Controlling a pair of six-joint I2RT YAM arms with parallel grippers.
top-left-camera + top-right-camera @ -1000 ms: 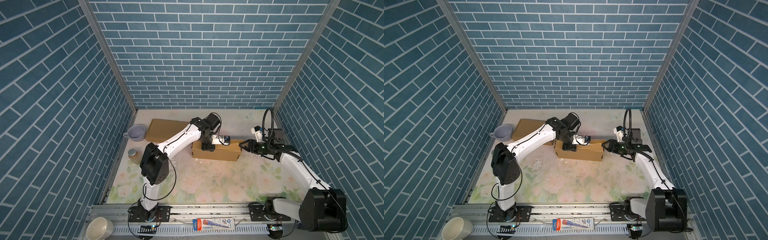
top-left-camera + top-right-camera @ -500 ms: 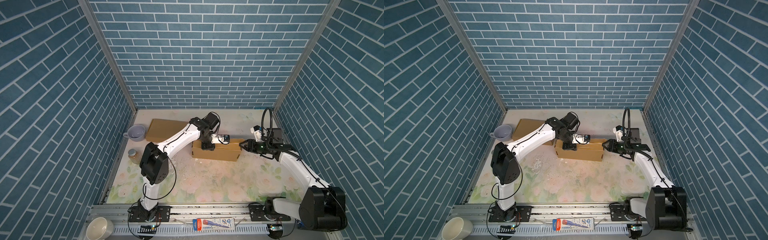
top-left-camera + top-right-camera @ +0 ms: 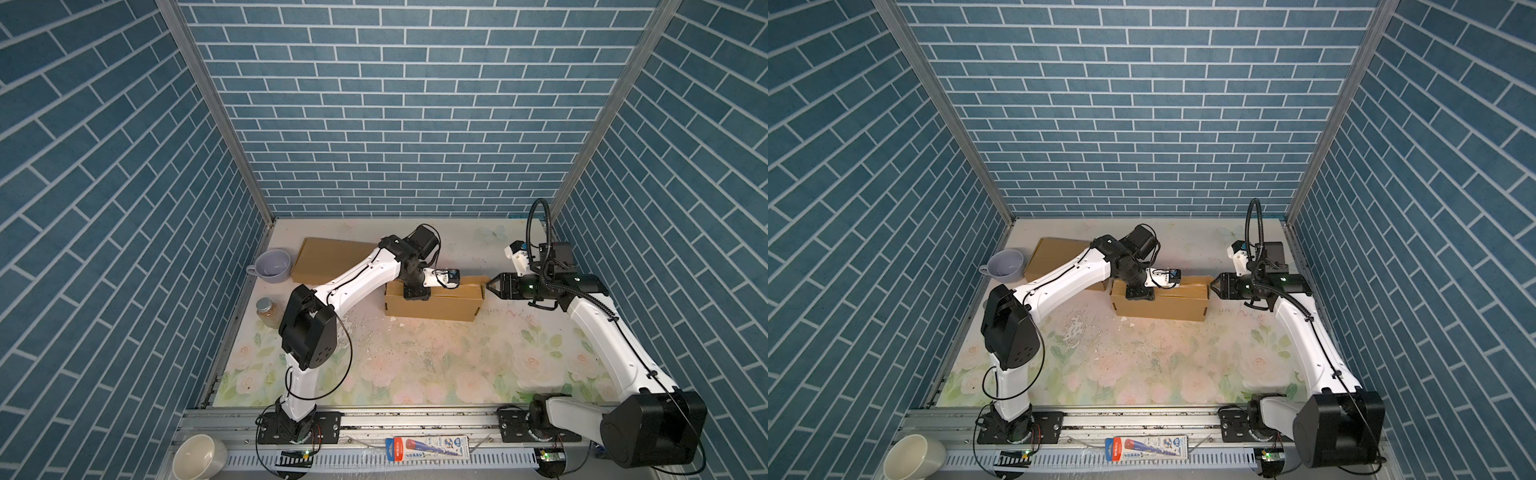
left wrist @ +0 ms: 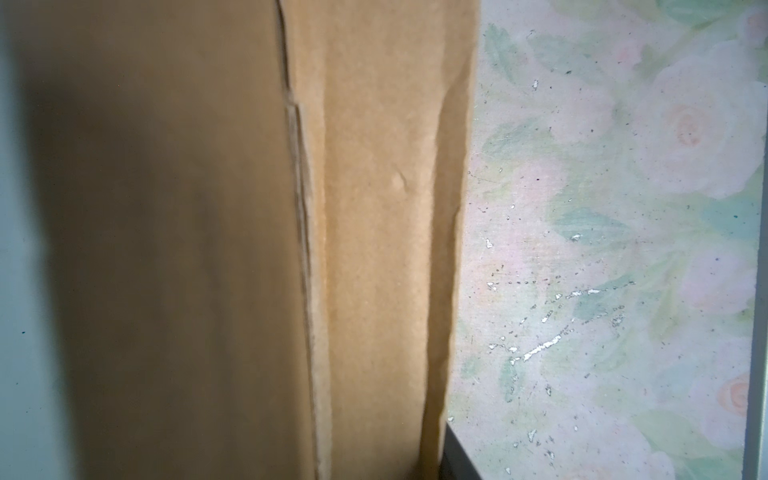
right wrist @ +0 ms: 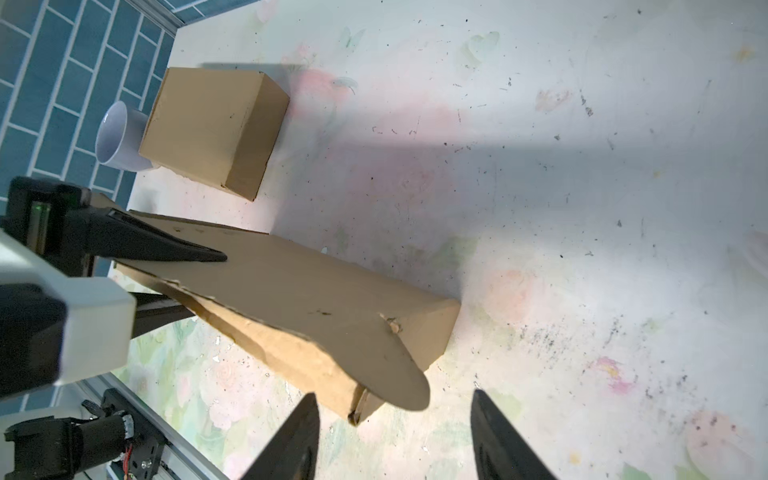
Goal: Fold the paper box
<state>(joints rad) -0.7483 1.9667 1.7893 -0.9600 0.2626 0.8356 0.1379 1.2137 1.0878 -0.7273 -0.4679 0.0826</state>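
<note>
The paper box is a long brown carton lying on the flowered mat. My left gripper sits on its left part. In the right wrist view one black finger lies on the lid and the other runs along the front wall, with cardboard between them. The left wrist view shows the box at the left and middle and the mat at the right, with one finger beside the wall. My right gripper stands open just off the box's right end, facing a rounded end flap.
A second brown carton lies at the back left next to a lavender cup. A small jar stands by the left wall. A white bowl and a flat packet are at the front rail.
Very little differs. The right arm has shifted slightly beside the box's end; the left gripper stays on the box.
</note>
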